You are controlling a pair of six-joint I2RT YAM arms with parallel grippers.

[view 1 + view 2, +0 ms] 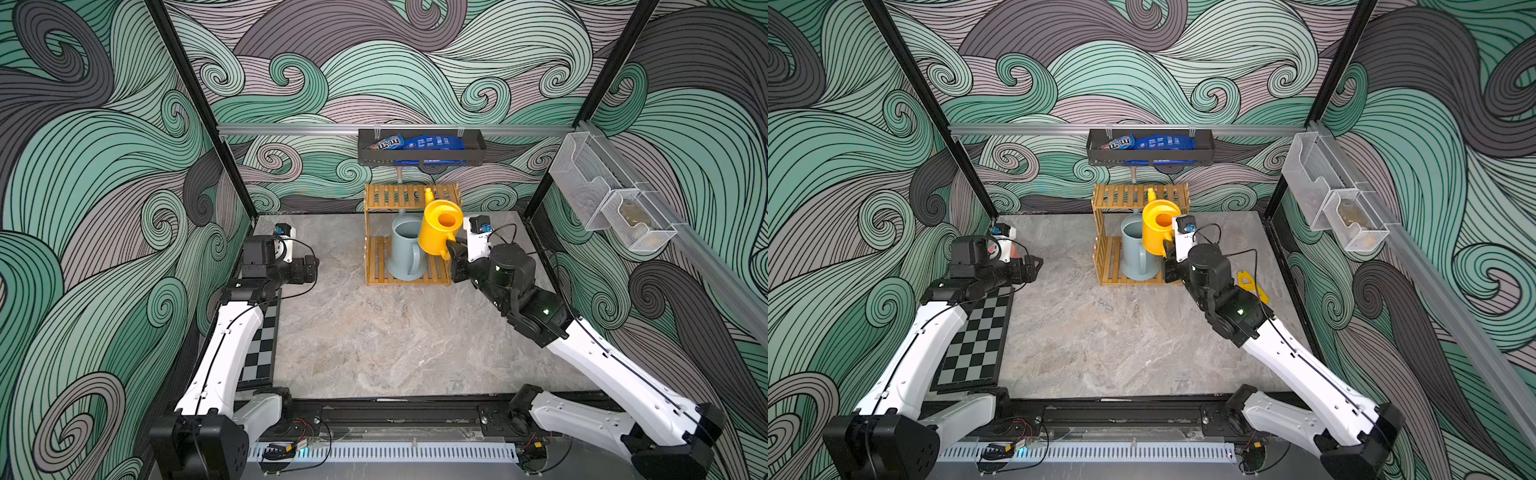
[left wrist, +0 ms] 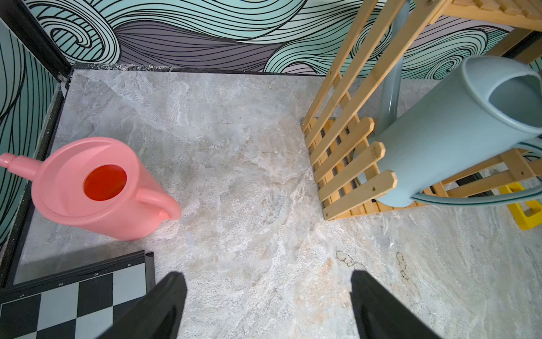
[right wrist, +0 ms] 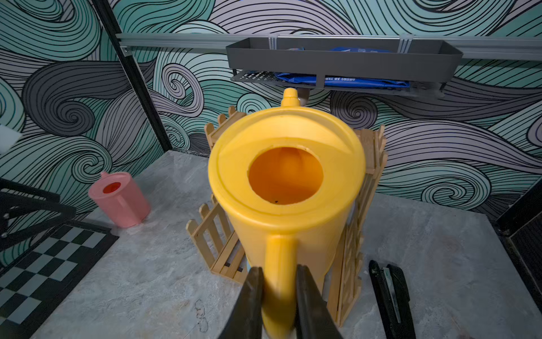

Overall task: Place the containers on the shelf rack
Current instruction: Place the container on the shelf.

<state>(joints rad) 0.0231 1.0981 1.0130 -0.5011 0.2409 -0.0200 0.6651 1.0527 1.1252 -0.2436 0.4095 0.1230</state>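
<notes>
— Marbled grey table (image 1: 374, 340), wave-patterned walls on three sides. What sits at its edges?

— At the middle of the back edge stands the shelf rack (image 1: 409, 195). A black wall tray (image 1: 419, 145) with snack bags hangs just above it. A chessboard (image 1: 976, 345) lies along the left edge, and clear mesh bins (image 1: 602, 195) hang over the right edge. A black stapler (image 3: 390, 296) and a yellow plastic piece (image 1: 1250, 282) lie near the rack's right side.

— Room to move?

— Open marble runs from the rack's front to the front edge, between both arms.

— The cans?

— The pale blue watering can (image 1: 405, 249) stands upright on the lower tier, its spout rising behind the top tier. The pink watering can (image 2: 96, 187) stands on the table near the back left corner, just past the chessboard's far end.

— And the yellow one?

— The yellow watering can (image 1: 438, 232) is off the table at the rack's front right corner, with its spout toward the back wall. In both top views the spout tip shows over the top tier. The right gripper (image 3: 278, 273) is clamped on its loop handle.

— Left side?

— The left gripper (image 2: 268, 281) hovers by the chessboard's far end with its jaws spread wide and nothing between them. The pink can is near it, toward the back left corner.
</notes>
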